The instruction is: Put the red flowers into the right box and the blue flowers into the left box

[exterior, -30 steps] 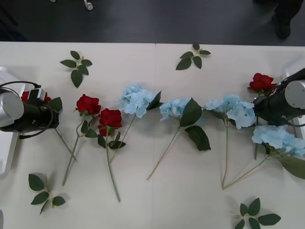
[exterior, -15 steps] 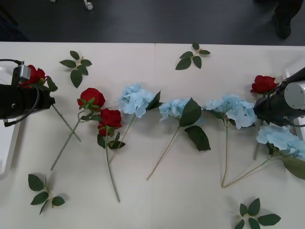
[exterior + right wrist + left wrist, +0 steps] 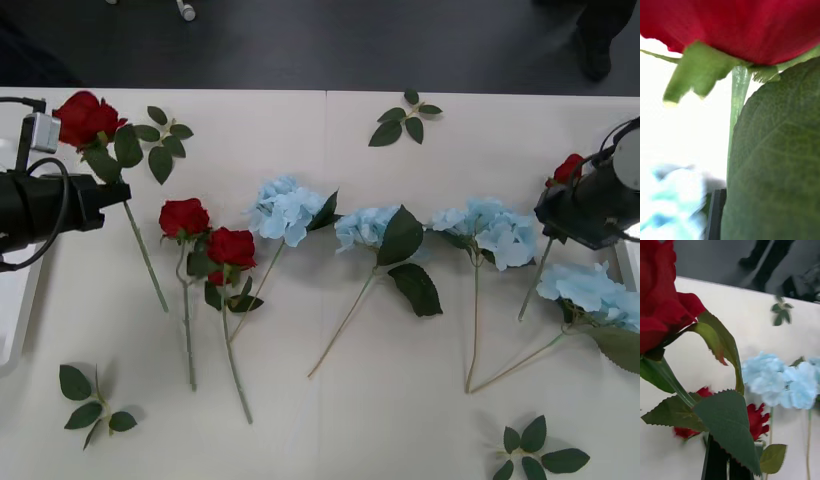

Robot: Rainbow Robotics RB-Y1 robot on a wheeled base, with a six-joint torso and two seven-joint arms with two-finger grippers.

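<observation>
My left gripper [image 3: 108, 194] is shut on the stem of a red flower [image 3: 88, 118]. It holds the flower over the table's left end, with the stem hanging down to the right. The left wrist view shows that head [image 3: 658, 307] close up above my black fingers [image 3: 717, 461]. My right gripper [image 3: 552, 214] is shut on another red flower [image 3: 568, 168] at the right end; its head [image 3: 733, 26] and stem [image 3: 737, 105] show up close. Two red flowers [image 3: 183, 216] [image 3: 232, 247] lie left of centre. Several blue flowers [image 3: 287, 210] [image 3: 365, 228] [image 3: 495, 230] [image 3: 590, 292] lie across the middle and right. The left box [image 3: 12, 330] sits at the left edge.
Loose green leaf sprigs lie at the back left [image 3: 163, 140], back centre [image 3: 405, 118], front left [image 3: 92, 405] and front right [image 3: 540, 450]. The long stems of the lying flowers cross the table's middle. A dark floor lies beyond the far edge.
My left arm has lifted its red flower up and toward the far edge. A lying rose that got nudged has swung to a new angle. My right gripper has shut on its red flower beside the blue ones.
</observation>
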